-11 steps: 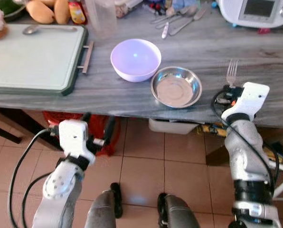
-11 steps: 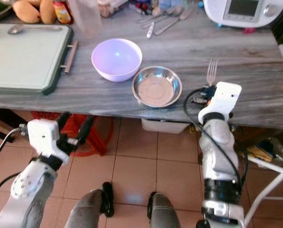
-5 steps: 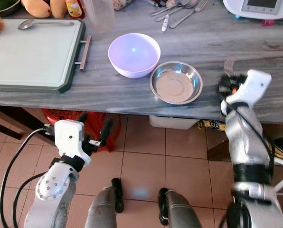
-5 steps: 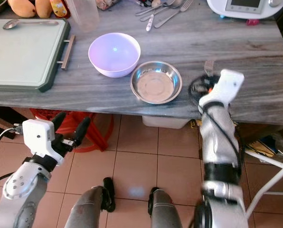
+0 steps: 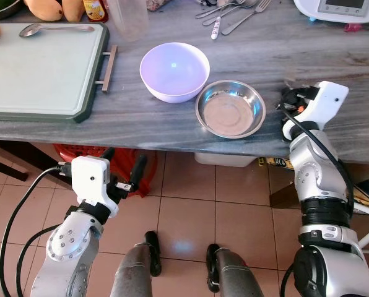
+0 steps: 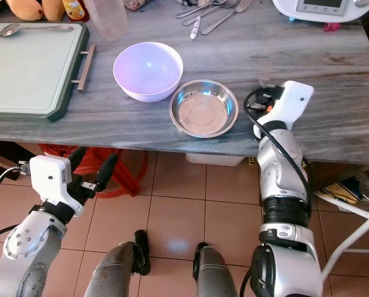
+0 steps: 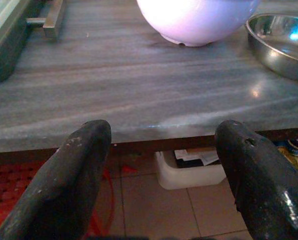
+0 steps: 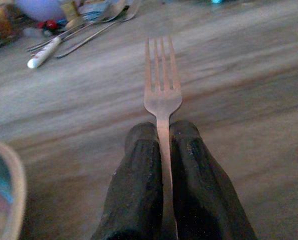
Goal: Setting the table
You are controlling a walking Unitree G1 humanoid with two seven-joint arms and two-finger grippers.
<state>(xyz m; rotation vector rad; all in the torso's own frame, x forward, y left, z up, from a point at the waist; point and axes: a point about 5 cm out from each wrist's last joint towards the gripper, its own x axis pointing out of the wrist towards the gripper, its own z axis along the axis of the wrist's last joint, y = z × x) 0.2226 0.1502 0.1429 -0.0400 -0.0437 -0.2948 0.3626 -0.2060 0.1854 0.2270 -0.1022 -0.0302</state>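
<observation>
Fork (image 8: pixel 161 92) pinched thinly in right end effector (image 8: pixel 163 131) (left (image 7: pixel 159 145) spread, empty) could twist free over counter (image 5: pixel 172 124).

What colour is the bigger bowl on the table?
Pale lilac bowl, seen best in the left eye view.

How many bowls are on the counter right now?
2. A lilac bowl sits mid-counter beside the tray; a steel bowl sits just right of it near the counter's front edge, apparently touching it. More may be out of frame.
</observation>
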